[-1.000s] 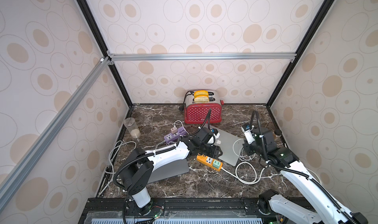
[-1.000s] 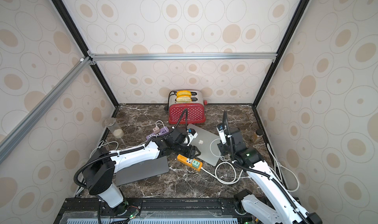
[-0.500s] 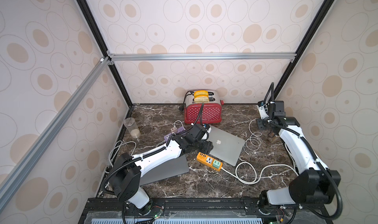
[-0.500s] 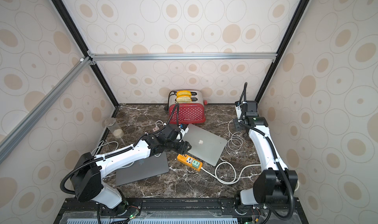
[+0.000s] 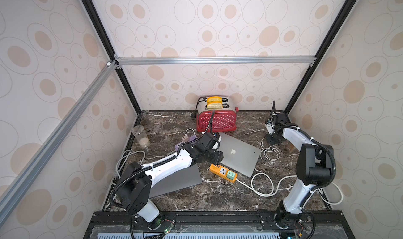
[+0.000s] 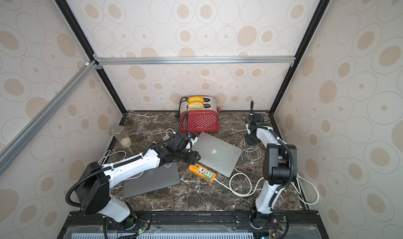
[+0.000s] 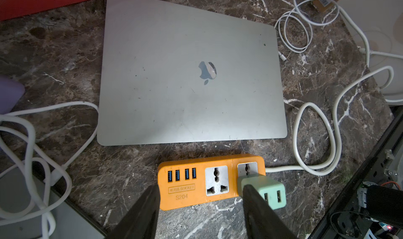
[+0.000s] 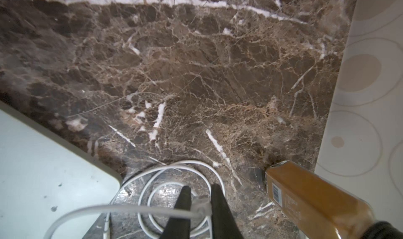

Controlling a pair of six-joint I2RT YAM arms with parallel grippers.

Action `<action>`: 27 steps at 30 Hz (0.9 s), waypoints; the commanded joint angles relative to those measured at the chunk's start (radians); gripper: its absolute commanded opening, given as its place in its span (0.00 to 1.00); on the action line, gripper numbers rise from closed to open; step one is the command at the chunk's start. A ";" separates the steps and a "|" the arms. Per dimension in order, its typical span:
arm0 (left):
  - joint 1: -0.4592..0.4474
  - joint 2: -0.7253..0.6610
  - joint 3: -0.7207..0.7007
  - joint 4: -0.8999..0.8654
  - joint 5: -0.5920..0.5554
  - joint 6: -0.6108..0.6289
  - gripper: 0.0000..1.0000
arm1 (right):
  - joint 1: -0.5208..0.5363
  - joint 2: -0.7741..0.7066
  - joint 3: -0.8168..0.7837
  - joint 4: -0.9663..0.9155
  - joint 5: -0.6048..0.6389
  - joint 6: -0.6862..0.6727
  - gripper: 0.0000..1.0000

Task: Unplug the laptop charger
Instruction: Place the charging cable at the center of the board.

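Charger cable [image 5: 271, 149] lies in white loops on the worktop [image 5: 196, 196] near its right edge, towards the far right corner and just beside the silver laptop [image 5: 237, 155]. In both top views we see the right claw [image 5: 272, 138] only as a dark shape pointing down over those loops, and we cannot read its jaws there. The right wrist view fills that in. There the right claw [image 8: 200, 186] stands narrow, with a thickened end of the charger cable [image 8: 130, 209] pinched between its tips. A brown box [image 8: 305, 196] lies close by, near the wall.

The left wrist view gives us what the top views leave too small. One plug tip of the cable rests on the marble just beside the silver laptop's [image 7: 185, 74] edge, apparently apart from it. That view also shows the left claw [image 7: 199, 187] spread wide around the USB end of the orange power strip [image 7: 196, 164]. One prong is at the strip's end and the other stands in front of the green adapter [image 7: 268, 192]; we cannot tell whether either touches.

Only the top views place the left claw [image 6: 193, 159] at the laptop's near left edge. They also show the red toaster [image 5: 216, 120] at the far edge.
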 commanded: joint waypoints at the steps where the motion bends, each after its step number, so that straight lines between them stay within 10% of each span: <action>1: 0.010 0.011 -0.003 -0.011 0.003 0.018 0.63 | -0.012 0.053 0.008 -0.012 0.012 0.005 0.18; 15: 0.014 0.004 -0.072 0.034 0.014 -0.003 0.62 | -0.018 0.087 0.015 -0.023 -0.001 0.026 0.45; 27: 0.017 0.035 -0.081 0.037 0.051 -0.032 0.61 | -0.002 -0.267 -0.117 0.025 -0.179 0.013 0.55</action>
